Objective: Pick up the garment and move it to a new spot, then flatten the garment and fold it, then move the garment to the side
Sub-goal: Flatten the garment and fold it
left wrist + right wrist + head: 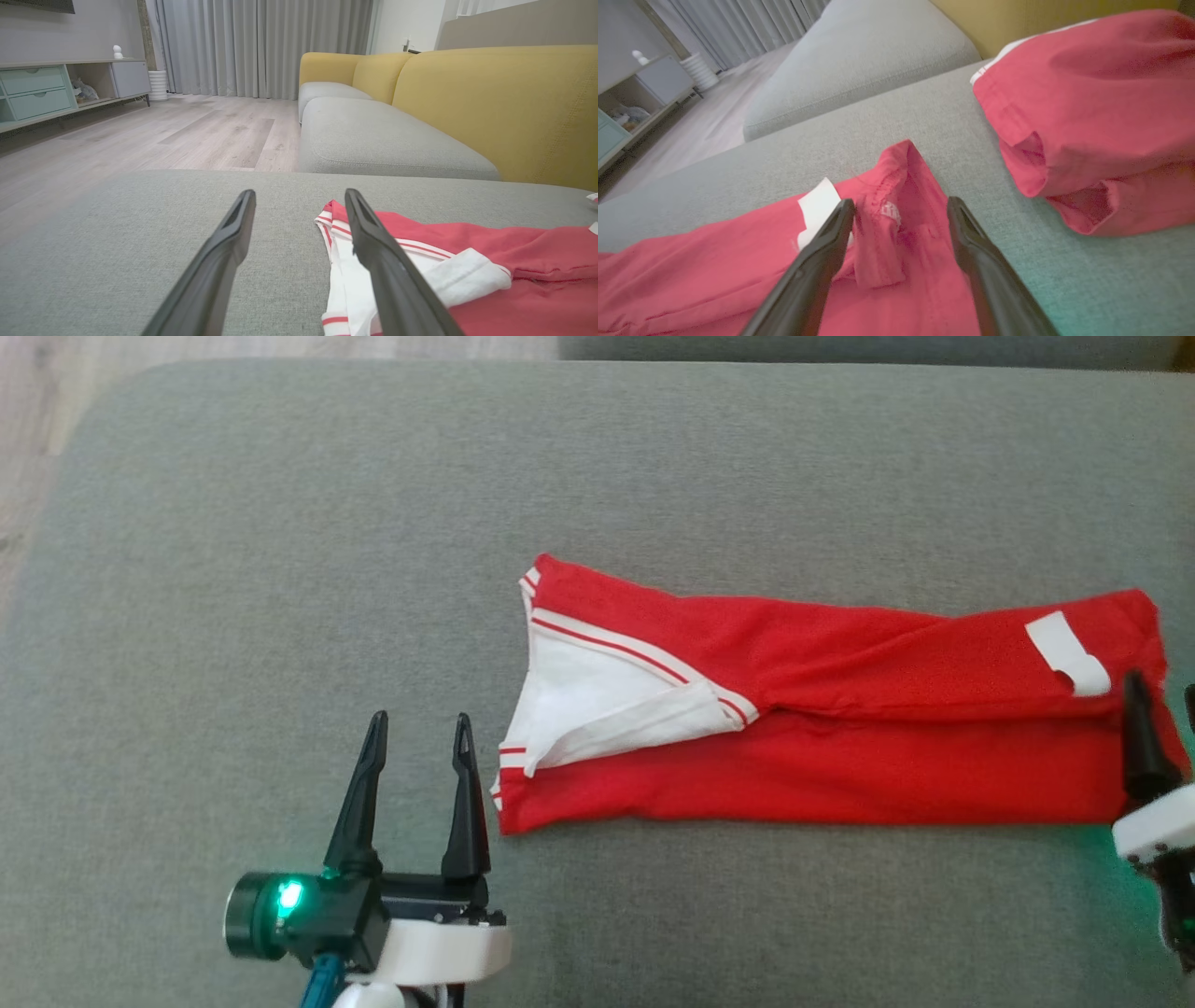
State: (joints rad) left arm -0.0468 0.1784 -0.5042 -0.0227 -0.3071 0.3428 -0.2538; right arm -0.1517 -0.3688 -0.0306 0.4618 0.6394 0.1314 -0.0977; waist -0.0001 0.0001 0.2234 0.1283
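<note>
My left pincer [420,719] is released, fingers spread and empty. The white-trimmed end of the red garment [840,747] lies just beside its right finger. My right pincer [900,201] is released too, its fingers straddling the garment's other end, with a white label [817,210] by its left finger. The garment lies folded lengthwise between both pincers on the grey sofa cushion [280,523]. Beyond the right pincer sits a second red cloth [1087,116], apart from the garment.

A broad grey fabric sofa seat [280,523] meets a yellow padded backrest [504,107]. Beyond lie a pale wood-plank floor [187,130], grey pleated curtains [261,46], and a low cabinet with mint-green drawers [32,91]. A separate folded red cloth bundle [1087,107] rests on the seat.
</note>
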